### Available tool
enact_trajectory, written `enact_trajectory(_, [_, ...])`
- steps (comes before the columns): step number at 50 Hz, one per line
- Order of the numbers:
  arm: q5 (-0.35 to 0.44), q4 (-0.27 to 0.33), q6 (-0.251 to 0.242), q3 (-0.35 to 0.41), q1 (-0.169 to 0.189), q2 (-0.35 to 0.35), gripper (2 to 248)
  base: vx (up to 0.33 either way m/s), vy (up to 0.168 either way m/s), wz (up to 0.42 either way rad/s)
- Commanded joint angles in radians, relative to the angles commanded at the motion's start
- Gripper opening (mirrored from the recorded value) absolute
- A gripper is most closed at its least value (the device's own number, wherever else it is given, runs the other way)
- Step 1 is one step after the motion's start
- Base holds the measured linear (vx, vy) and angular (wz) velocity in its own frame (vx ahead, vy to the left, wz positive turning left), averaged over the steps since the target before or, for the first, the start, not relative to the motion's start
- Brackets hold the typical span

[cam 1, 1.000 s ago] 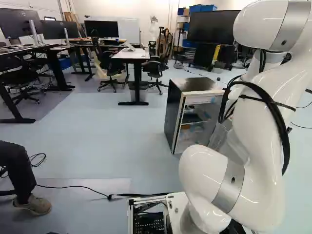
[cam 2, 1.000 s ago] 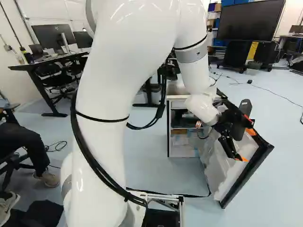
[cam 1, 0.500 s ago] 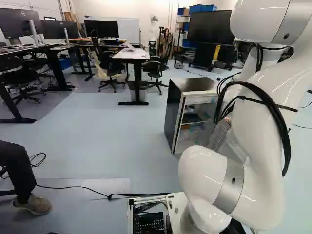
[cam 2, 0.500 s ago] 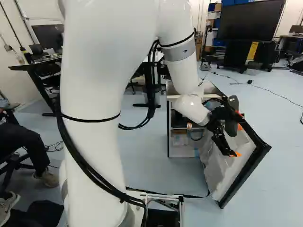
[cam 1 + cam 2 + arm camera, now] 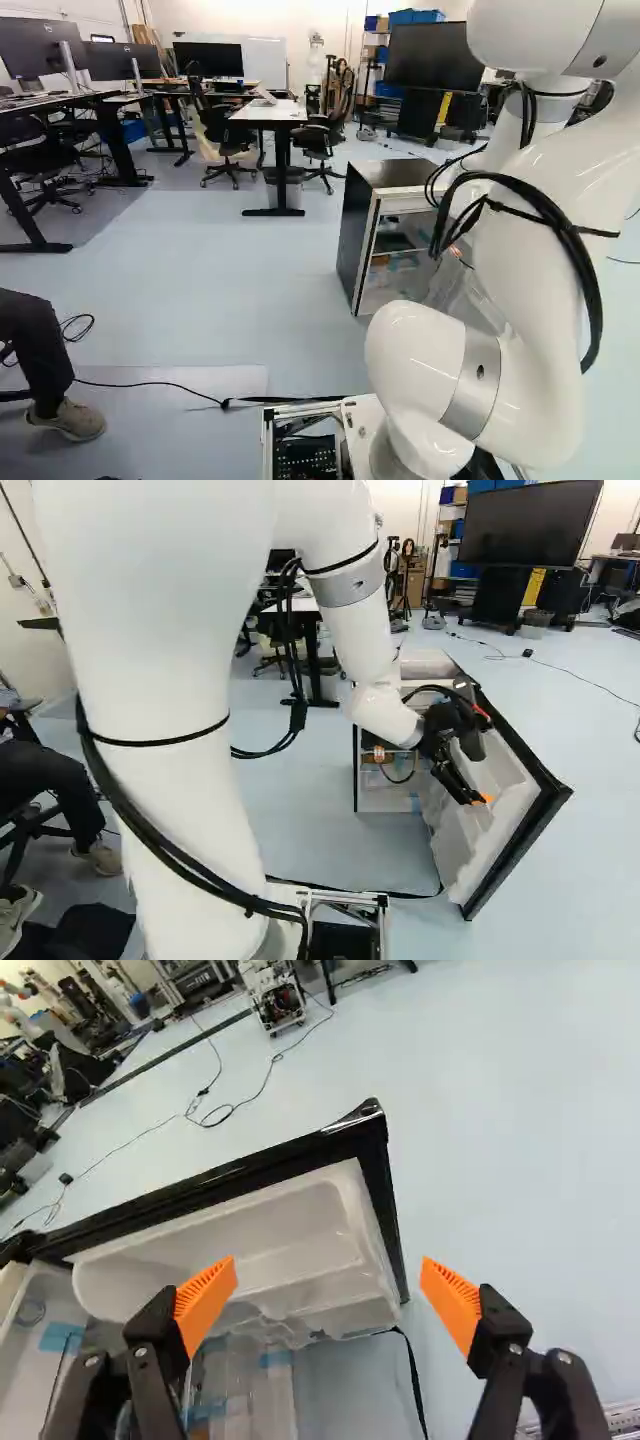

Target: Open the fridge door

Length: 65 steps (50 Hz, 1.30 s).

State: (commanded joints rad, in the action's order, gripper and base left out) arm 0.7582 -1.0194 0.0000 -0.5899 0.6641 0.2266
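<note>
The fridge (image 5: 385,225) stands ahead of the base, and its cabinet front shows shelves inside. Its door (image 5: 512,815) is swung wide, with white bins on the inner face and a black outer frame. In the right base view my gripper (image 5: 472,765) is over the door's inner side. From the wrist, the gripper (image 5: 328,1298) is open, its orange pads far apart with nothing held between them. The door's white bin (image 5: 290,1235) and black corner lie ahead of and below the fingers; I cannot tell whether anything touches.
A desk (image 5: 270,112) with chairs stands beyond the fridge. A large screen (image 5: 530,525) is at the back. Cables (image 5: 240,1100) run over the floor past the door. A person's leg (image 5: 40,350) is at the left of the left base view.
The arm has swung leftward in the right base view, bringing the gripper from the door's outer edge over its inner side. The door has shifted only slightly. The base has not moved.
</note>
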Motion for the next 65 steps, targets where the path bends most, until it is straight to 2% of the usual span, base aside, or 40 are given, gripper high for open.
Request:
enact_trajectory(14, [-0.01,0.088,0.0,0.074,-0.028,-0.062,247,0.0,0.0,0.0])
enact_trajectory(42, [-0.008,0.118,0.0,0.092,-0.044,-0.08,247,0.0,0.0,0.0])
enact_trajectory(65, [0.002,0.193,0.0,0.126,-0.096,-0.115,247,0.0,0.0,0.0])
